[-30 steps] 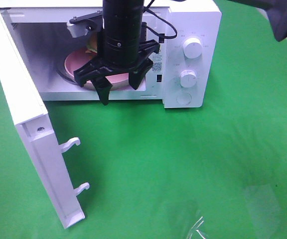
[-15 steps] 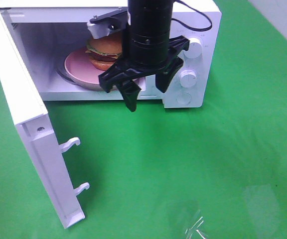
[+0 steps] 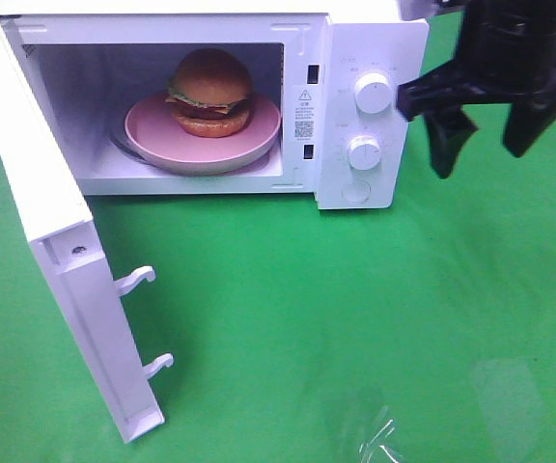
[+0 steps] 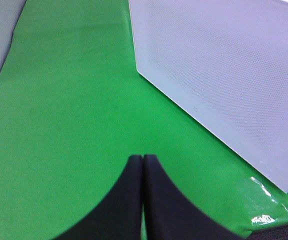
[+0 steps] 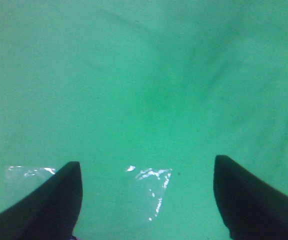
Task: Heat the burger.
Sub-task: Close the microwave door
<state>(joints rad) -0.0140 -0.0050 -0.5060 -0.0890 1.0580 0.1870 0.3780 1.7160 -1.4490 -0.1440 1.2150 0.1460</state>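
Green cloth (image 3: pixel 355 318) under the open microwave (image 3: pixel 375 39) — burger (image 3: pixel 210 87) on pink plate (image 3: pixel 201 159) inside; right gripper (image 3: pixel 486 154) at three o'clock of it, fingers spread — left gripper (image 4: pixel 143 200) with fingers pressed together.

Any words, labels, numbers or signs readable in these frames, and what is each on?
No words or numbers are legible.
Warning triangle sign: on the microwave front frame, right of the cavity; print beneath too small.
Square code sticker below it: blurred.
Marks around the upper knob and lower knob: too small to read.
Wrist views: no text.
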